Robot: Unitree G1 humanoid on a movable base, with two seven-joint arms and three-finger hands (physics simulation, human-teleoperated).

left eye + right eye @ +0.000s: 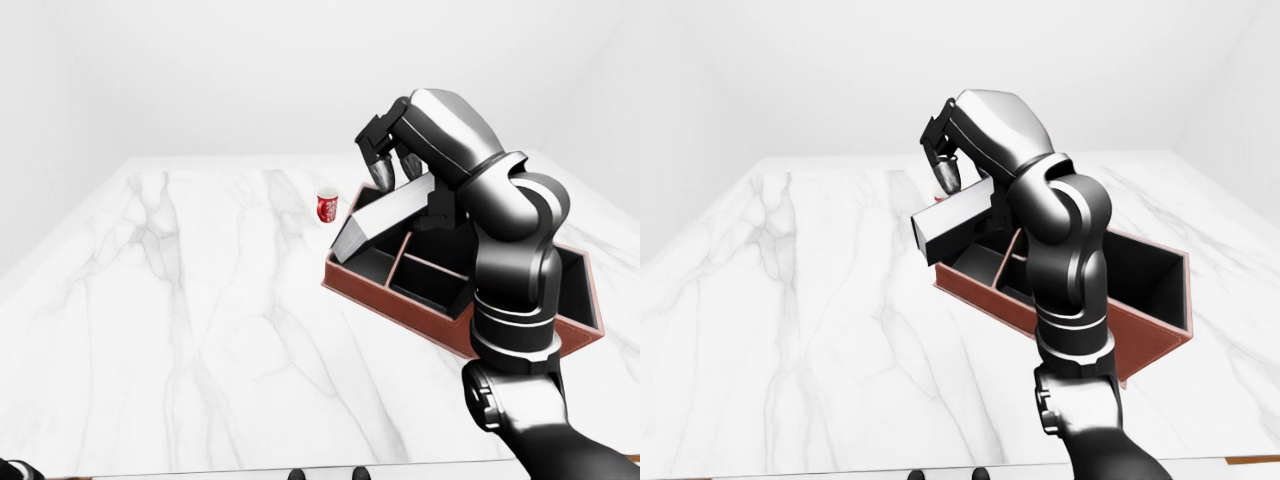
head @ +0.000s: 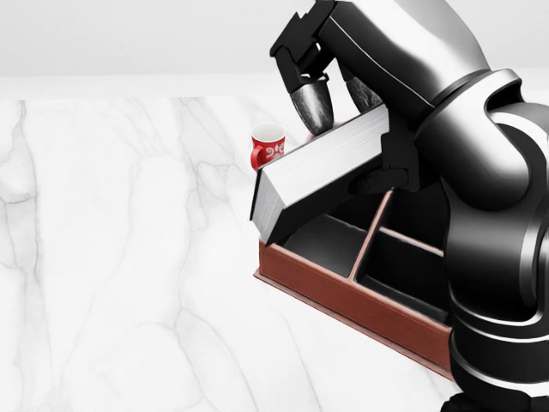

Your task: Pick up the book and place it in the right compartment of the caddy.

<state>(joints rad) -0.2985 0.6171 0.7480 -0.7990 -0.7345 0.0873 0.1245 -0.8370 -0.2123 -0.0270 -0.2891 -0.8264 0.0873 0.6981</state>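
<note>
Now | right hand (image 2: 330, 81) clenched on book (image 2: 322, 176) | book held above caddy (image 1: 400, 318) left end, long axis tilted, low end pointing view-left | right compartment lies view-right of hand

**Legible markings: none**

Red mug (image 2: 268, 144), on the surface just left of the right hand (image 2: 330, 86) in the head view: white ornamental pattern on its side, too small to read as lettering. No other text, label, brand or number can be read.
</note>
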